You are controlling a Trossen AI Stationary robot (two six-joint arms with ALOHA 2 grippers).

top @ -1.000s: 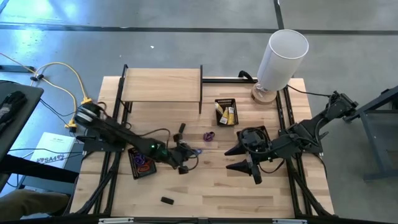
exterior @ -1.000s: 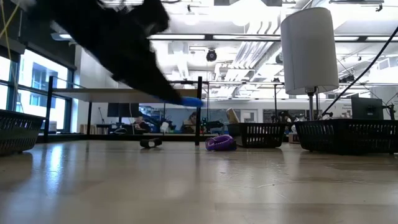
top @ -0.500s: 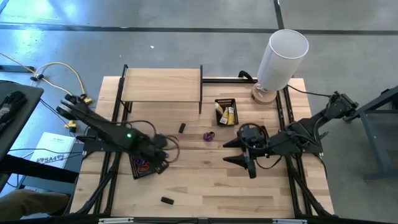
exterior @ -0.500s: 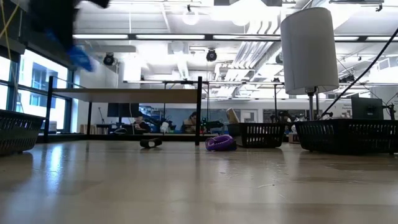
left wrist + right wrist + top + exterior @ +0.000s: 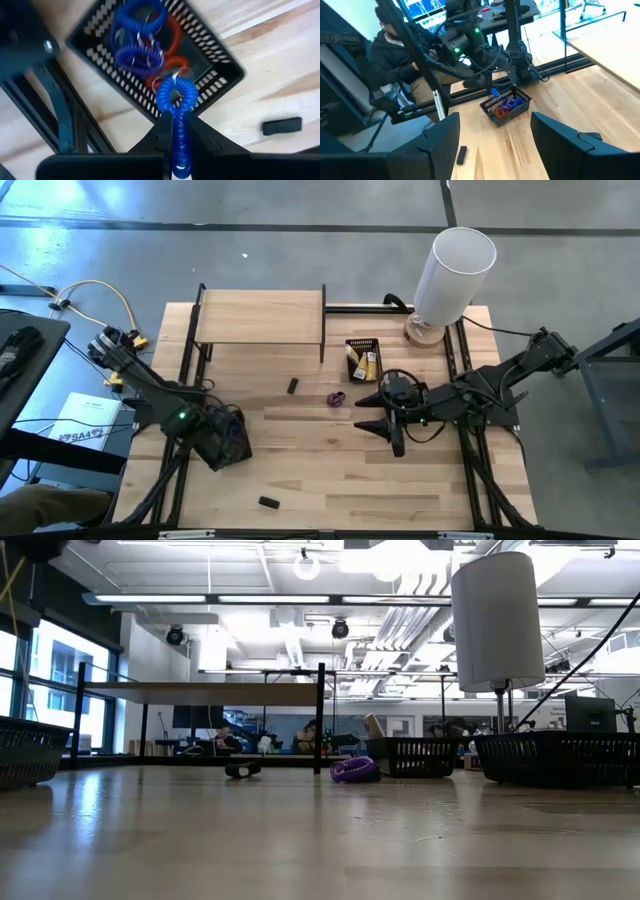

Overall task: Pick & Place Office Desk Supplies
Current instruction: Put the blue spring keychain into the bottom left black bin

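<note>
**Dropping the blue loop squarely into the tray**

While the left gripper (image 5: 175,131) hangs over the black mesh tray (image 5: 220,60) at the table's left edge, its jaws stay clenched on a blue coil loop (image 5: 176,97). It should release only once the loop is centred over the blue and red loops already inside; it seems near the rim. The right gripper (image 5: 388,420) waits mid-table, jaws spread and empty, near the purple loop (image 5: 336,398).

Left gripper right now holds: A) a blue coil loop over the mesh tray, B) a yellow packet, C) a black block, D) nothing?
A: in the left wrist view the left gripper is shut on a blue coil loop, hanging just above the black mesh tray that already holds blue and red loops.
</note>
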